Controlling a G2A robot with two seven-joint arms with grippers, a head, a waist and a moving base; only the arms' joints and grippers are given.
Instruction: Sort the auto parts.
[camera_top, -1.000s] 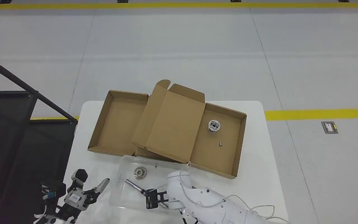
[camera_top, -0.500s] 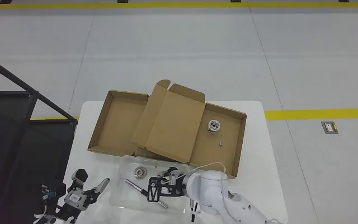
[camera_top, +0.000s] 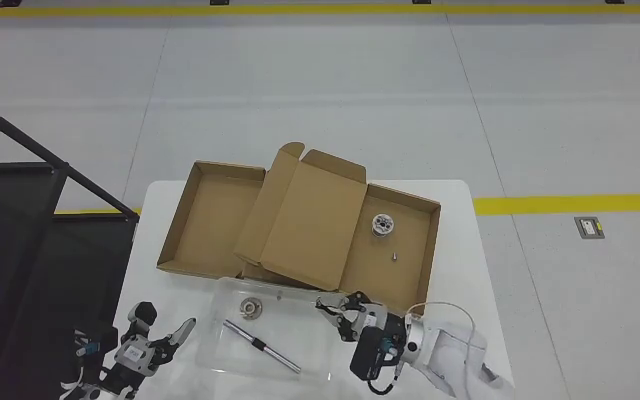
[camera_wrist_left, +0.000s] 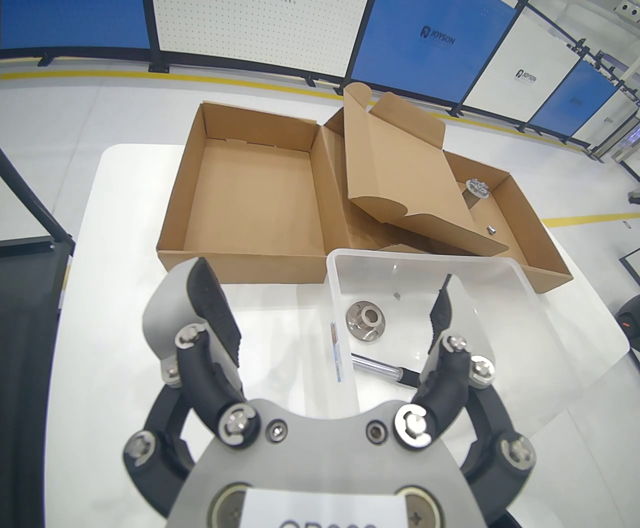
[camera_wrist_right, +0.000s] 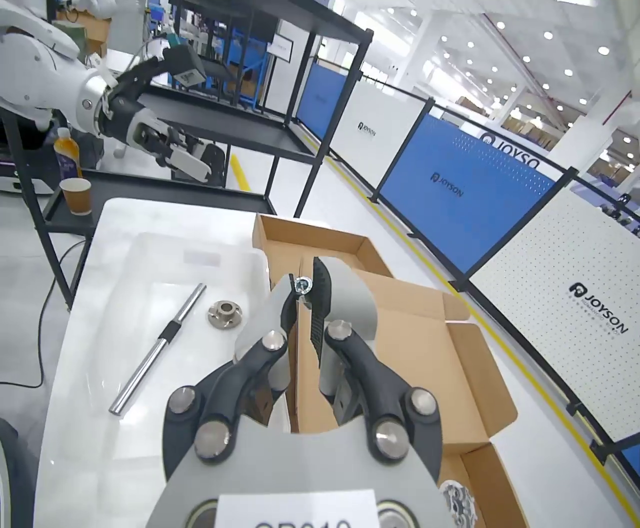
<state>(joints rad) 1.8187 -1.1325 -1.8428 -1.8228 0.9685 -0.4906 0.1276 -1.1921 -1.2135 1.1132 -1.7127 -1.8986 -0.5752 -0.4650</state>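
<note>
Blue and white panels (camera_wrist_left: 435, 40) behind the worktop (camera_top: 460, 260) carry a printed logo. A narrow sticker (camera_wrist_left: 336, 350) on the clear bin (camera_wrist_left: 500, 265) has print too small to read, and the white label (camera_wrist_right: 295, 510) on the wrist plate is cut off at the edge. The right gripper (camera_wrist_right: 303, 287) hangs over the bin's edge, just beside the near wall of the cardboard box (camera_top: 210, 215). Its jaws are nearly closed, pinching a small shiny nut (camera_wrist_right: 302, 285) at the very tips. The left gripper (camera_wrist_left: 324, 280) sits off the worktop's near left corner with its jaws spread wide and nothing between them. Inside the bin lie a polished steel rod (camera_wrist_left: 380, 368) with a dark band near its middle and a round metal flange (camera_wrist_left: 366, 320) with a centre bore, near each other but apart. In the box's right compartment, beyond the raised flap (camera_top: 305, 225), a silver toothed disc (camera_wrist_left: 477, 187) rests near the far wall, and a tiny screw (camera_wrist_left: 490, 230) lies just beside it on the cardboard floor.
</note>
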